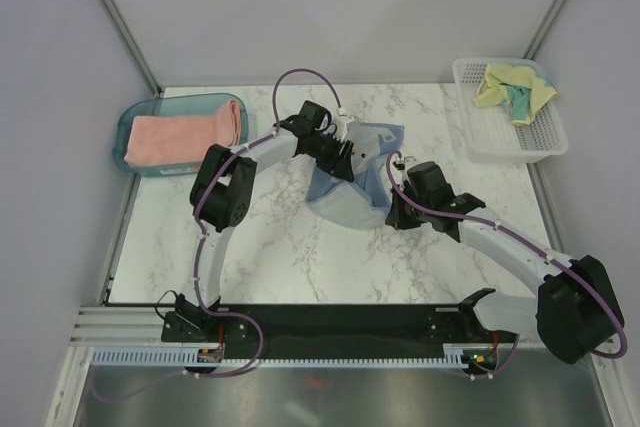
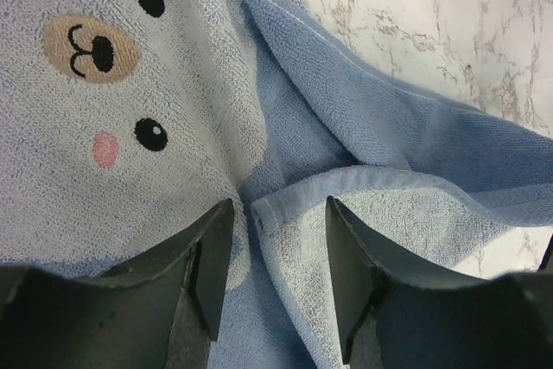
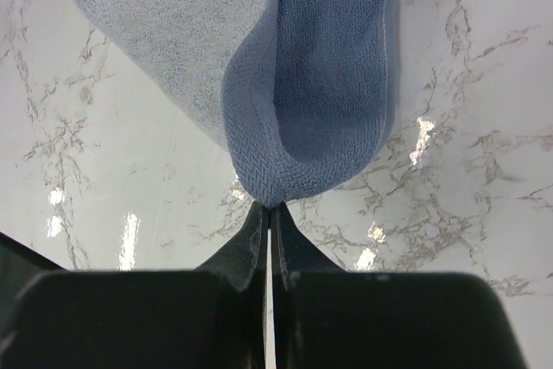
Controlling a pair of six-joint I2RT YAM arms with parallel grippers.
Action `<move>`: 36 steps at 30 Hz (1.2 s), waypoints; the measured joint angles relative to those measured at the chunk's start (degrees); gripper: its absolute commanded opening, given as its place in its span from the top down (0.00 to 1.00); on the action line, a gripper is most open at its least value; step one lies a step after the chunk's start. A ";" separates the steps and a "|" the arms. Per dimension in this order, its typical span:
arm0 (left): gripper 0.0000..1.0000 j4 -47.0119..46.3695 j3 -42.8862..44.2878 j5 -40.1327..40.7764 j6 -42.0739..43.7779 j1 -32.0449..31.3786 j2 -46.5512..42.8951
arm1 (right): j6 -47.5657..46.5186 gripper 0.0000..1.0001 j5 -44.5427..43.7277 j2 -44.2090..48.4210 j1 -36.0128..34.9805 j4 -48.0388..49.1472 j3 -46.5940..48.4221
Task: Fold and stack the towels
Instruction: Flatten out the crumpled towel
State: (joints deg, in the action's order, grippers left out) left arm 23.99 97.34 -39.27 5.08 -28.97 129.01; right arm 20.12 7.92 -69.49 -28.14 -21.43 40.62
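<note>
Marble table (image 1: 290, 257) is taken up mostly by the two arms. Left arm (image 1: 225, 192) is bent in from the left and right arm (image 1: 510, 247) is reached in from the right; the wrists are brought close at the table's middle. Blue towel (image 1: 350, 197) is found there, bunched between the two wrists. Part of it is hidden from the top camera by the left wrist.

White basket (image 1: 545, 142) is set at the far right corner. Yellow towel (image 1: 510, 85) with its teal panel is crumpled inside, unfolded. Teal tray (image 1: 125, 142) is set at the far left edge, with pink towel (image 1: 180, 135) laid in it, folded flat. Both are well apart from the blue towel.

Left gripper (image 2: 278, 213): jaws are held partly apart over the blue towel. A hemmed edge is seen lying in the gap, not pinched. Whether the fingers touch the cloth cannot be told.

Right gripper (image 3: 270, 209): jaws are closed tight and a folded edge of the blue towel is pinched at the tips. The cloth is spread away from them over the marble.

Bear face (image 2: 91, 49) is stitched on the towel's lighter side, beyond the left gripper's fingers. Purple cable (image 1: 300, 75) is looped above the left wrist.
</note>
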 measured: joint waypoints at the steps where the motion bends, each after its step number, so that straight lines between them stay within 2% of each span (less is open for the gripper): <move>1: 0.45 0.02 0.00 0.20 -0.02 -0.07 0.00 | 0.00 1.00 0.00 0.07 0.02 0.07 -0.09; 14: 0.49 0.22 -0.02 3.10 -0.04 -0.83 0.00 | 0.02 1.00 0.02 0.59 0.20 0.04 -0.72; 20: 0.59 0.20 -0.70 2.97 -0.04 -1.14 0.00 | 0.02 1.00 0.02 0.68 0.22 0.04 -0.72; 24: 0.73 0.20 -1.55 2.78 -0.04 -1.16 0.00 | 0.04 1.00 0.00 0.68 0.26 0.15 -0.74; 26: 0.75 0.20 -1.97 2.54 -0.04 -1.16 0.00 | 0.04 1.00 0.00 0.68 0.28 0.24 -0.74; 28: 0.72 0.22 -2.27 2.05 -0.07 -1.16 0.00 | 0.04 1.00 0.00 0.68 0.31 0.52 -0.85; 30: 0.60 0.15 -2.54 1.57 -0.07 -1.16 -0.09 | 0.04 1.00 0.00 0.66 0.31 0.66 -0.85; 36: 0.64 0.37 -4.28 0.68 -0.52 -1.16 -2.69 | 0.20 1.00 0.02 0.66 0.52 1.18 -0.85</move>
State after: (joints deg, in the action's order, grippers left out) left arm 24.36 93.06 -38.59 4.56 -30.13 126.32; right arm 20.32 7.94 -68.84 -27.62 -20.25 39.77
